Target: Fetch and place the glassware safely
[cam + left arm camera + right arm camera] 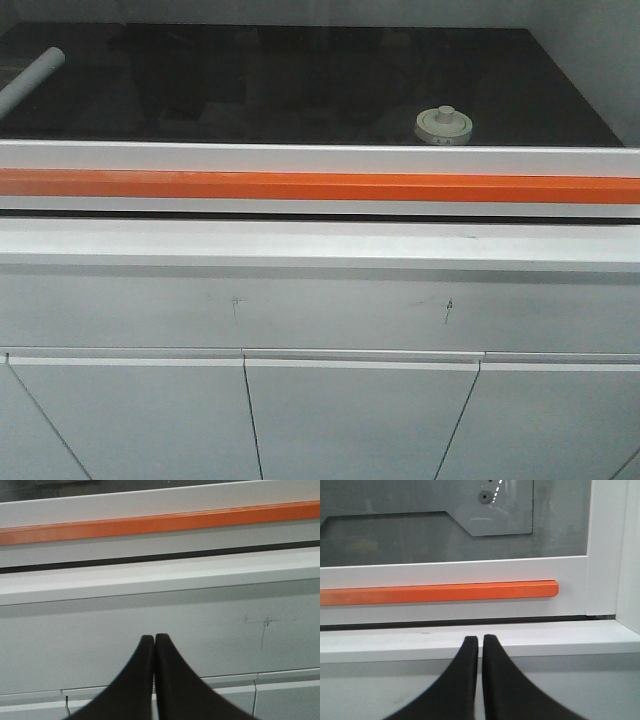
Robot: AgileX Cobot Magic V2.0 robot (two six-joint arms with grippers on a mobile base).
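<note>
The glassware (443, 126), a squat cream-white round piece with a knob on top, stands on the black worktop (300, 90) behind a glass sash, right of centre in the front view. Neither arm shows in that view. In the left wrist view my left gripper (153, 638) is shut and empty, its black fingers pointing at the white cabinet front below the orange bar (160, 522). My right gripper (480, 639) is shut with only a thin slit between its fingers, holding nothing, facing the white ledge under the orange handle (437, 593).
A grey-white tube (30, 78) lies at the worktop's far left. The sash's white frame with its orange handle (320, 186) runs across the front. White cabinet doors (350, 420) fill the space below. A white upright frame post (605, 550) stands at the right.
</note>
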